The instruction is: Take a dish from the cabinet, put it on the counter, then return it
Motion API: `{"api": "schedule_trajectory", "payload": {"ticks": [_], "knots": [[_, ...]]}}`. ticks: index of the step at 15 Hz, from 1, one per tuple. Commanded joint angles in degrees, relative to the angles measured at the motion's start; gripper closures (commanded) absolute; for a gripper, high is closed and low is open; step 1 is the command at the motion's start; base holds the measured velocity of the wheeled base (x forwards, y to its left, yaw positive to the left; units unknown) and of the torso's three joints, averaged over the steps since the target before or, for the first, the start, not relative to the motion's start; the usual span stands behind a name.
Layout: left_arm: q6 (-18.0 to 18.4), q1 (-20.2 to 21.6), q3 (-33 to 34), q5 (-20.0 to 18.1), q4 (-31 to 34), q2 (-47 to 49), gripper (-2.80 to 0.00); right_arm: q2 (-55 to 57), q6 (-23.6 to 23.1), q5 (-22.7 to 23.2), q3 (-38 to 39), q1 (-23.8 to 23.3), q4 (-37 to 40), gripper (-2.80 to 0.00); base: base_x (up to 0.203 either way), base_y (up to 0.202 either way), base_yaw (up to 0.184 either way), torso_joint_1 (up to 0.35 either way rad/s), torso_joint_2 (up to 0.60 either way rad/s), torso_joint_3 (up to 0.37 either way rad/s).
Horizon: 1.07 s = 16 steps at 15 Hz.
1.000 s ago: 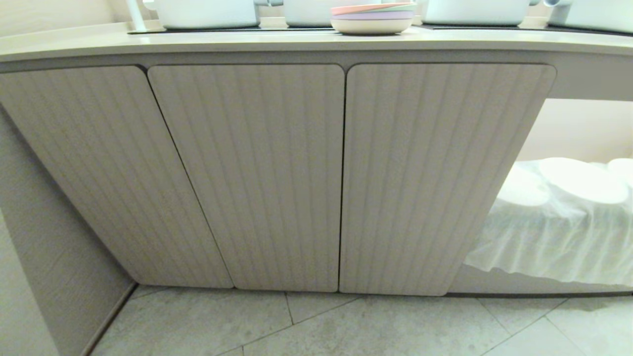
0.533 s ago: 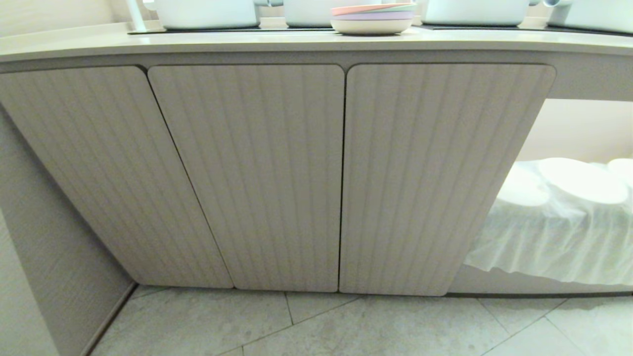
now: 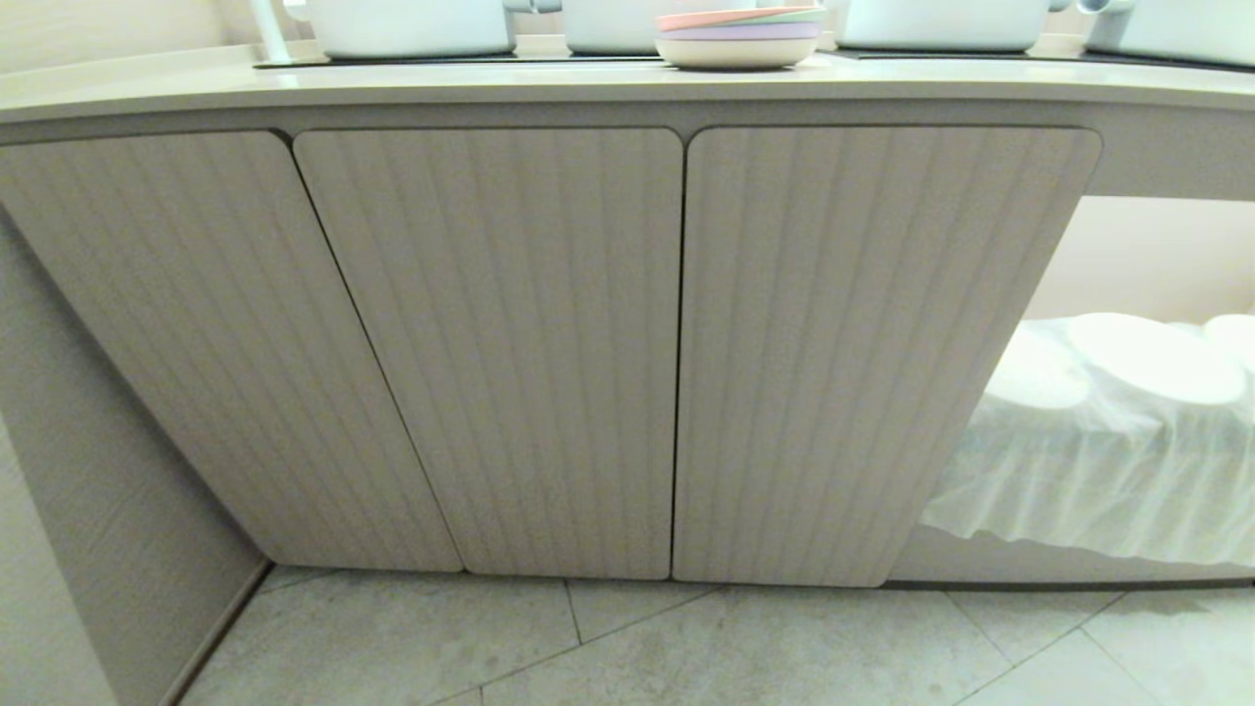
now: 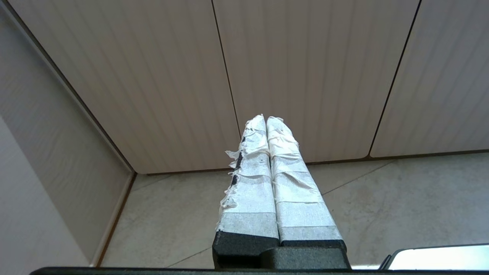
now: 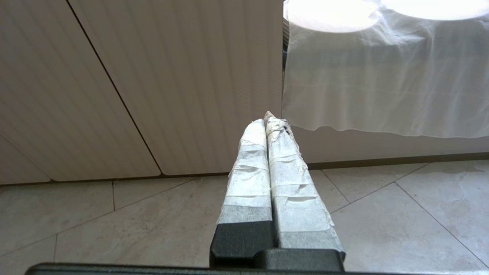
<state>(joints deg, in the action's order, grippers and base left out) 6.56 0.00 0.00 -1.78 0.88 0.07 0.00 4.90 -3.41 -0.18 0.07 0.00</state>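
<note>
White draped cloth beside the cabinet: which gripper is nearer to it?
Right. The right gripper points beside the white cloth; the left gripper faces the cabinet doors, cloth out of sight.

Left tool point(image 4: 266, 119) and right tool point(image 5: 269, 119) both pressed closed, empty, held low.

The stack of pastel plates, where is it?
In the head view the stack of pastel plates sits on the counter, above the gap between the middle and right cabinet doors.
</note>
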Motion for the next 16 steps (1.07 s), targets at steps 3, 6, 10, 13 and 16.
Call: {"api": "schedule_trajectory", "payload": {"ticks": [3, 6, 10, 13, 16], "knots": [[-0.1, 0.0, 0.0, 0.0, 0.0, 0.0, 0.00, 0.0, 0.0, 0.0, 0.0, 0.0, 0.0, 0.00, 0.000, 0.000, 0.000, 0.000, 0.00, 0.000], [-0.1, 0.0, 0.0, 0.2, 0.0, 0.0, 0.00, 0.0, 0.0, 0.0, 0.0, 0.0, 0.1, 0.00, 0.000, 0.000, 0.000, 0.000, 0.00, 0.000], [-0.1, 0.0, 0.0, 0.2, 0.0, 0.0, 0.00, 0.0, 0.0, 0.0, 0.0, 0.0, 0.0, 0.00, 0.000, 0.000, 0.000, 0.000, 0.00, 0.000], [-0.1, 0.0, 0.0, 0.2, 0.0, 0.0, 0.00, 0.0, 0.0, 0.0, 0.0, 0.0, 0.0, 0.00, 0.000, 0.000, 0.000, 0.000, 0.00, 0.000], [-0.1, 0.0, 0.0, 0.2, 0.0, 0.0, 0.00, 0.0, 0.0, 0.0, 0.0, 0.0, 0.1, 0.00, 0.000, 0.000, 0.000, 0.000, 0.00, 0.000]]}}
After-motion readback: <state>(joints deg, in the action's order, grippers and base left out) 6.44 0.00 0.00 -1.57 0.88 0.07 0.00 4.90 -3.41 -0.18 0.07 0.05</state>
